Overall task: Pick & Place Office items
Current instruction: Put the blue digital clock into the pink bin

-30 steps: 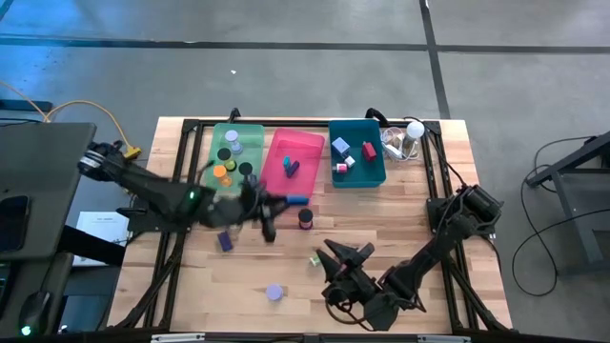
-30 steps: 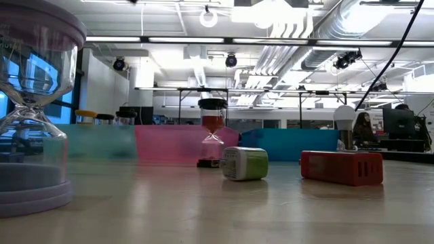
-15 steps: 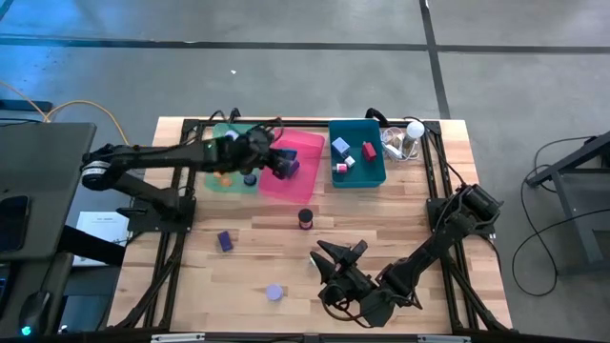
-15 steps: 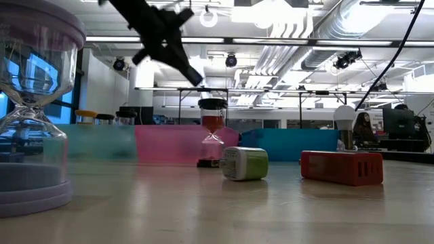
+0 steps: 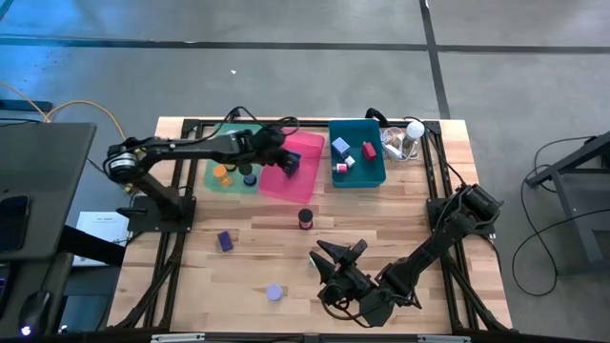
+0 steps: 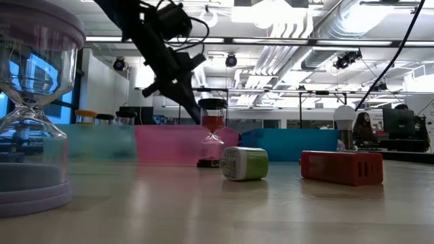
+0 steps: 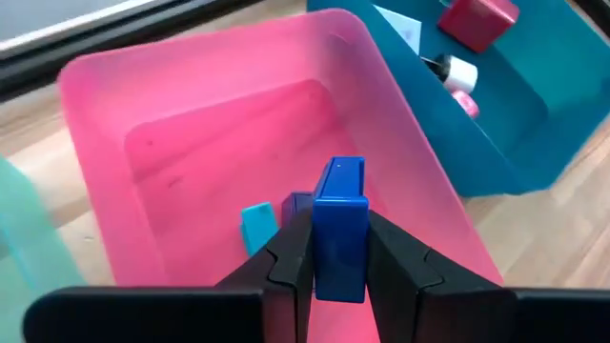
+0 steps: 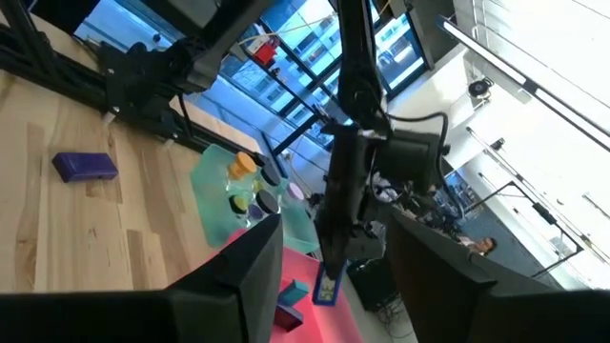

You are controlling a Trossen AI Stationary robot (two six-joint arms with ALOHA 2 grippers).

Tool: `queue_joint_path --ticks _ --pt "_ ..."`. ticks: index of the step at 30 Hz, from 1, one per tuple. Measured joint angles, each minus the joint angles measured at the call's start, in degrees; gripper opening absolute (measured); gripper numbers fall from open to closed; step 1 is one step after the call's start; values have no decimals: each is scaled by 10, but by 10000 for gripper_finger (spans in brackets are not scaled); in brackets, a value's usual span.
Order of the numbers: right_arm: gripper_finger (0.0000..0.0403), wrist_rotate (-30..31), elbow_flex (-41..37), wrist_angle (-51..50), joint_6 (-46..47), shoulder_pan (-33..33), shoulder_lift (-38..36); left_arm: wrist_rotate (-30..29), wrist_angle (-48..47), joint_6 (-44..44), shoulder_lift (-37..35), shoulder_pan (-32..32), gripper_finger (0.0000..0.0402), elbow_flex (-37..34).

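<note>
Currently the left end effector (image 7: 338,250) grips the blue block (image 7: 339,229) above the pink bin (image 7: 105,76), the right end effector (image 5: 335,255) open, idle over the bench (image 5: 400,214); a release near the bin's wall could bounce the block out.

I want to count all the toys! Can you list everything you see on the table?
Bins: three, green, pink, teal, in a row.
Blue block: one, blue, held above the pink bin.
Purple block: one, purple, on the table.
Lavender hourglass: one, lavender, on the table.
Hourglass: one, black and red, mid-table.
Green block: one, green, on the table.
Left pincer: shut on the blue block.
Right pincer: open, empty.
</note>
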Motion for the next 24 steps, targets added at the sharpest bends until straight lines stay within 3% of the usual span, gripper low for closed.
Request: queue_joint_path --ticks 5,17,24 --pt "176 -8 0 -1 0 0 0 28 16 5 27 4 69 0" --pt "176 -7 0 -2 -1 0 0 30 44 5 53 4 69 0" --pt "176 -8 0 -15 10 0 0 73 44 30 53 4 69 0"
